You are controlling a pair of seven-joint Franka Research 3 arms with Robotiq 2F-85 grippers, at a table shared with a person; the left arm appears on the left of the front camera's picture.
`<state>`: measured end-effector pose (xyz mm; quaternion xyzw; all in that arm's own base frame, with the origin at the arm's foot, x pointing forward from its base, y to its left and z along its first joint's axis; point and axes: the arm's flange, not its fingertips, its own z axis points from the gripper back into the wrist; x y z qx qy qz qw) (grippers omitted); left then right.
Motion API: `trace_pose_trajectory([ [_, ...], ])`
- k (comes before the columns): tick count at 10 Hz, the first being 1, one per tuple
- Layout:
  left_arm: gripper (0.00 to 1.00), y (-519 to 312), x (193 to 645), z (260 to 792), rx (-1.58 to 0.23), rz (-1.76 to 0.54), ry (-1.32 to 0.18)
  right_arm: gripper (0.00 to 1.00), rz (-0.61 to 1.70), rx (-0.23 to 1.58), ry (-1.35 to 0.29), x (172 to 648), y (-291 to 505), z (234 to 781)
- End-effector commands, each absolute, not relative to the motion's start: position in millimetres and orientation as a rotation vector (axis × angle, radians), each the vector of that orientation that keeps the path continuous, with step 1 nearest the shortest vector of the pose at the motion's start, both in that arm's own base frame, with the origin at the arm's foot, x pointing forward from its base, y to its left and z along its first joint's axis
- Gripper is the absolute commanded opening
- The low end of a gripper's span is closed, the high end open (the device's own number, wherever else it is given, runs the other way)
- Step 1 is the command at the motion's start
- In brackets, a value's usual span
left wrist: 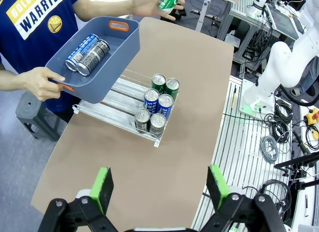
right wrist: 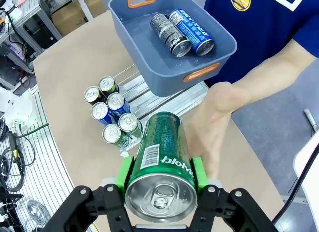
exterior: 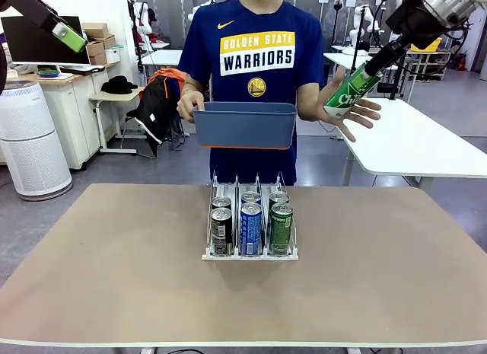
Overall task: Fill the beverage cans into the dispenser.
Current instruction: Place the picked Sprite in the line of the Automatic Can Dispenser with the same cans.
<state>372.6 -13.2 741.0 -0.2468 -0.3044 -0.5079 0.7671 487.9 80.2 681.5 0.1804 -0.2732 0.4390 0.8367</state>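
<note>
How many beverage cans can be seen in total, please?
9. Six beverage cans stand in the dispenser, two per lane; two lie in the blue-grey bin the person holds; one green can is clamped in the right pincer. None appears hidden.

The green can point(right wrist: 162, 152) at lower centre is glossy printed metal with a bare, shiny silver top. The six racked cans point(exterior: 250, 226) have the same polished lids. The dispenser point(left wrist: 119, 100) looks like clear glossy plastic with thin wire dividers. The blue-grey bin point(exterior: 243, 125) is smooth matt plastic. The tabletop point(exterior: 114, 278) is smooth, matt tan. The person's shirt point(exterior: 259, 23) is cloth.
</note>
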Motion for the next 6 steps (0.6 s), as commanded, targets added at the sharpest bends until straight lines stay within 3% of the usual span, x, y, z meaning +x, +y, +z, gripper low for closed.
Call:
trace_pose_trajectory([
  [1,1.0,-12.6,372.5,741.1,-0.536,-1.102,-0.662,0.0,0.931,0.376,-0.581,487.7,80.2,682.9],
  [6,1.0,-12.6,372.5,741.1,-0.536,-1.102,-0.662,0.0,0.931,0.376,-0.581,487.7,80.2,682.9],
])
